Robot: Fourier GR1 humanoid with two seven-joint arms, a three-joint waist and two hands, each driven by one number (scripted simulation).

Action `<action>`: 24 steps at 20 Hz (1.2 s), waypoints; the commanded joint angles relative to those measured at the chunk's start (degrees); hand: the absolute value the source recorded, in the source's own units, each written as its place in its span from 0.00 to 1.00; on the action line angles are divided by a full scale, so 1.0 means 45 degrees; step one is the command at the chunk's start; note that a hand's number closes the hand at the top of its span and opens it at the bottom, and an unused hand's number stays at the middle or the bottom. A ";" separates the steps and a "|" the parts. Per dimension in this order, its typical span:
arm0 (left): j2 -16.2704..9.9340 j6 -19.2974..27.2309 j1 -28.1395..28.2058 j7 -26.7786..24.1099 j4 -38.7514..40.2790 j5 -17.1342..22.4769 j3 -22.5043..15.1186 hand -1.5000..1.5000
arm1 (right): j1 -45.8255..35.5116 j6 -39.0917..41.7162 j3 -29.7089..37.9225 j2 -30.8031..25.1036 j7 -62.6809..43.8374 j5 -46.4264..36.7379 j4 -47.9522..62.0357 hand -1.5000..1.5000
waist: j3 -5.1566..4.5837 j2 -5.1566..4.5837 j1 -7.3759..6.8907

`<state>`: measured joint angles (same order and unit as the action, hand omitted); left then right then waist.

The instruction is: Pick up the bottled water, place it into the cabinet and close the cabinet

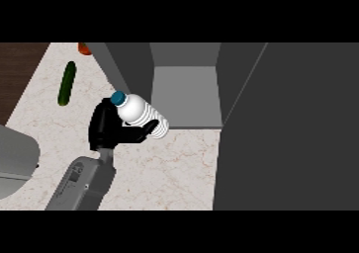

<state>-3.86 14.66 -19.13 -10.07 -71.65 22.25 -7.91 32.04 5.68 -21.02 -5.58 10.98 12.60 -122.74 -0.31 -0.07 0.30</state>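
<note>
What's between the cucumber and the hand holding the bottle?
Nothing: in the head view only bare marble counter separates the cucumber from the left hand, which is curled round the bottled water in front of the open cabinet.

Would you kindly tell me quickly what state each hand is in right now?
Left hand: closed around the white ribbed plastic water bottle with a blue cap, in front of the open grey cabinet.
Right hand: not visible in the head view.

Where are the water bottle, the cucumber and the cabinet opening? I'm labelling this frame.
water bottle (140,114): head view, on its white ribbed body.
cucumber (67,83): head view, on its green middle.
cabinet (186,96): head view, on the grey floor of its open compartment.
</note>
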 commanded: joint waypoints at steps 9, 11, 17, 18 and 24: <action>0.0561 0.2300 -0.3681 0.1022 0.0919 -0.2168 -0.1015 1.00 | -0.0713 0.0091 -0.0188 0.0220 0.0027 0.0014 0.0777 0.00 | 0.0091 -0.0100 0.0774; 0.0270 0.2589 -0.3938 0.1262 0.1031 -0.2381 -0.0908 1.00 | -0.0676 0.0182 -0.0438 0.0167 -0.0038 -0.0049 0.0543 0.00 | 0.0089 -0.0132 0.1073; 0.0280 0.3651 -0.3702 0.1613 0.1461 -0.3154 -0.1292 1.00 | -0.0852 0.0169 -0.0401 0.0209 -0.0035 -0.0038 0.0723 0.00 | 0.0091 -0.0187 0.1268; -0.0159 0.3586 -0.3590 0.1263 0.1668 -0.3160 -0.0908 1.00 | -0.0370 0.0562 -0.0221 -0.0266 -0.0029 0.0296 0.0455 0.00 | 0.0084 -0.0208 0.1455; -0.0744 0.3957 -0.3611 0.1563 0.1860 -0.3694 -0.1076 1.00 | -0.0855 0.0500 -0.0563 -0.0006 -0.0024 0.0046 0.0706 0.00 | 0.0074 -0.0303 0.1574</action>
<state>-7.71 34.50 -18.45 -6.33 -73.13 8.09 -12.34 28.71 7.44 -23.00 -5.56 10.84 12.81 -119.78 0.00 0.35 4.42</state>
